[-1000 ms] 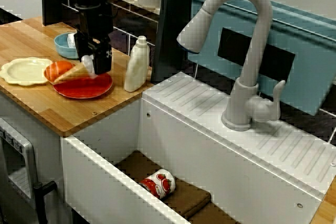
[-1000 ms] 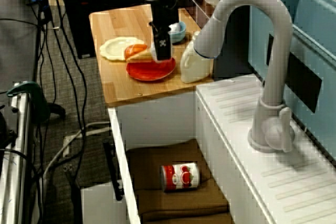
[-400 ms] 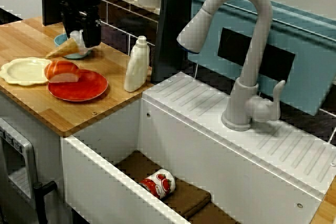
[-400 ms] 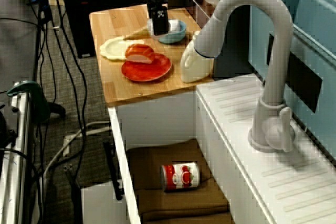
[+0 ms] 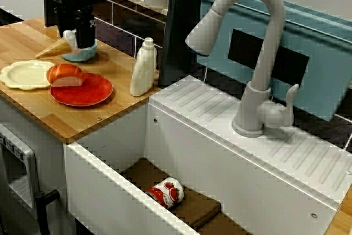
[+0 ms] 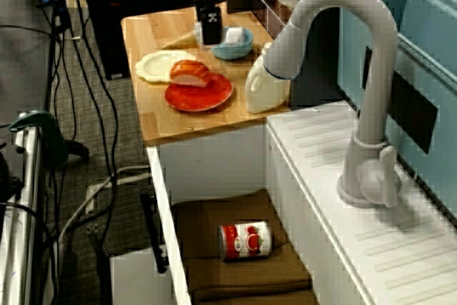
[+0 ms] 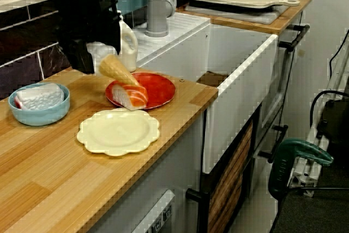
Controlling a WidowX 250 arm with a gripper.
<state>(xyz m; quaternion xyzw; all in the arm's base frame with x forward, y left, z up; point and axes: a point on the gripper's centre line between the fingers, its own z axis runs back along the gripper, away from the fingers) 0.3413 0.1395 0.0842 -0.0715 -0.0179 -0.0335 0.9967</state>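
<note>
Flanking wht sink (image 5: pixel 104 185): wood counter (image 5: pixel 22 37); claw (image 5: pixel 74 38) gripping cone (image 5: pixel 52 50).

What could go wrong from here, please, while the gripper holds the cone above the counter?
The gripper pinches the cone only at its wide end, the tip jutting out tilted; it might slip and drop onto the counter. The gripper hangs close to the blue bowl; a low sideways move could knock it.
</note>
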